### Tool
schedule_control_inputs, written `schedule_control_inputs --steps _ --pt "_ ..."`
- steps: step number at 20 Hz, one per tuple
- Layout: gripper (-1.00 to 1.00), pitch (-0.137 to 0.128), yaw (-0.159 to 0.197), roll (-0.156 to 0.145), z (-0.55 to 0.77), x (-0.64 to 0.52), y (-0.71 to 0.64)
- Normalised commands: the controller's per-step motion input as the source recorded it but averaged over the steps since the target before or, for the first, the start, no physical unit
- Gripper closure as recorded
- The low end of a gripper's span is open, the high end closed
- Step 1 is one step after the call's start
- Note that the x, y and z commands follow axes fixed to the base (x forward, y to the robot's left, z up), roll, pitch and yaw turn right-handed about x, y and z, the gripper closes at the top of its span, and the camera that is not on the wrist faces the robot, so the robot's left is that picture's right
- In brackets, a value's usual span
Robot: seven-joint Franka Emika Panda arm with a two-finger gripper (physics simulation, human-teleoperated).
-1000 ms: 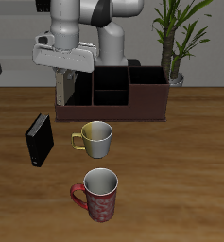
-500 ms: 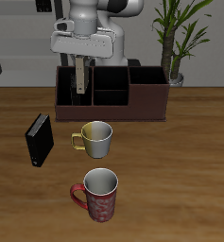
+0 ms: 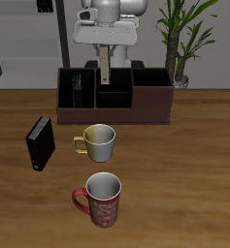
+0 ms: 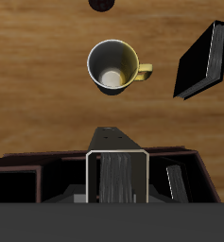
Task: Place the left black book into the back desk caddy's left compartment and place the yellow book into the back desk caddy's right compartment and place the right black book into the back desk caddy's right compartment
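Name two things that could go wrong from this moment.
The pincer holds the yellow book above the caddy's small middle sections; released here, it would likely land wrongly. The black book on the table stands upright near a mug; a clumsy grab may topple it.

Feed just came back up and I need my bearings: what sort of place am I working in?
Likely a home or office desk, rendered in a simulator. A wooden table holds a dark brown desk caddy with a book already in it, another black book standing nearby, and two mugs; a potted plant stands behind.
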Motion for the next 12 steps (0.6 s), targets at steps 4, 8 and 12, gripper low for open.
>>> schedule_control_inputs --steps 4,8,12 --pt "1.00 0.018 0.024 0.028 0.07 -0.09 0.37" --pt "1.00 0.051 -0.039 0.031 0.10 -0.11 0.41" --pt "1.00 0.030 -0.032 -0.046 0.09 -0.03 0.26"
